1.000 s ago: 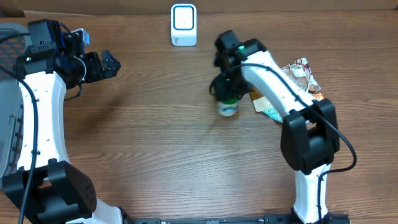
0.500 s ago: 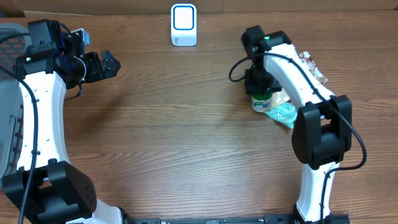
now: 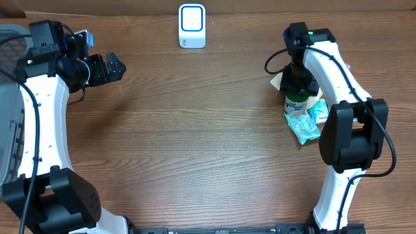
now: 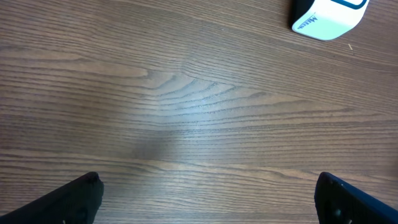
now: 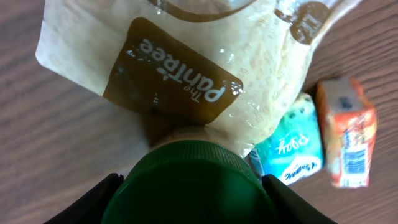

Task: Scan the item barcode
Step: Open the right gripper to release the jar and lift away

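The item, a small white bottle with a green cap (image 3: pixel 297 104), hangs at the right side of the table over a pile of packets. My right gripper (image 3: pixel 298 88) is shut on it from above. In the right wrist view the green cap (image 5: pixel 193 183) fills the space between both fingers of the right gripper (image 5: pixel 193 202). The white and blue scanner (image 3: pixel 192 26) stands at the back centre, and its corner (image 4: pixel 329 15) shows in the left wrist view. My left gripper (image 3: pixel 110 68) hovers open at the back left, with only bare wood under it (image 4: pixel 205 199).
Under the bottle lies a clear rice bag with a brown label (image 5: pixel 186 62), beside a teal packet (image 5: pixel 289 149) and an orange carton (image 5: pixel 348 130). The teal packet (image 3: pixel 302 127) juts toward the front. A grey bin edge (image 3: pixel 6 130) sits at far left.
My right arm has carried the bottle from near the table's middle to the right, over the packet pile. The left arm has not moved.
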`<state>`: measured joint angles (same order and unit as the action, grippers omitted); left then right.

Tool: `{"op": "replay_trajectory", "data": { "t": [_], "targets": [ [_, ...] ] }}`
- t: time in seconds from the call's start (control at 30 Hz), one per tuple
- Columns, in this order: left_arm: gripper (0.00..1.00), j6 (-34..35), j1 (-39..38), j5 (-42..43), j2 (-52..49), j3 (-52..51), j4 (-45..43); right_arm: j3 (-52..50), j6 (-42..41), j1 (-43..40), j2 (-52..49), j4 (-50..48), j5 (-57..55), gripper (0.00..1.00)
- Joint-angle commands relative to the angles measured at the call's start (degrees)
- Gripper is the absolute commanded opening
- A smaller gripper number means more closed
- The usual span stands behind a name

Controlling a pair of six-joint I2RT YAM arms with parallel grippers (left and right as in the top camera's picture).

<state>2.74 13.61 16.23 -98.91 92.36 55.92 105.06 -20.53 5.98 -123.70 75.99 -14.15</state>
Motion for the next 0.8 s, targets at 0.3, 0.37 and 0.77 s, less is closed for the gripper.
{"op": "replay_trajectory", "data": {
  "t": [0.3,0.37,0.77],
  "targets": [
    [1.00,-1.31,-0.15,-0.17,0.31,1.42,-0.04,1.16,13.22,-0.02,2.29,-4.74,21.49,0.70],
    [1.00,-1.31,-0.15,-0.17,0.31,1.42,-0.04,1.16,13.18,0.81,2.29,-4.96,20.76,0.69],
    [1.00,-1.31,-0.15,-0.17,0.31,1.42,-0.04,1.09,10.05,1.40,2.19,-3.89,10.84,0.66]
  ]
}}
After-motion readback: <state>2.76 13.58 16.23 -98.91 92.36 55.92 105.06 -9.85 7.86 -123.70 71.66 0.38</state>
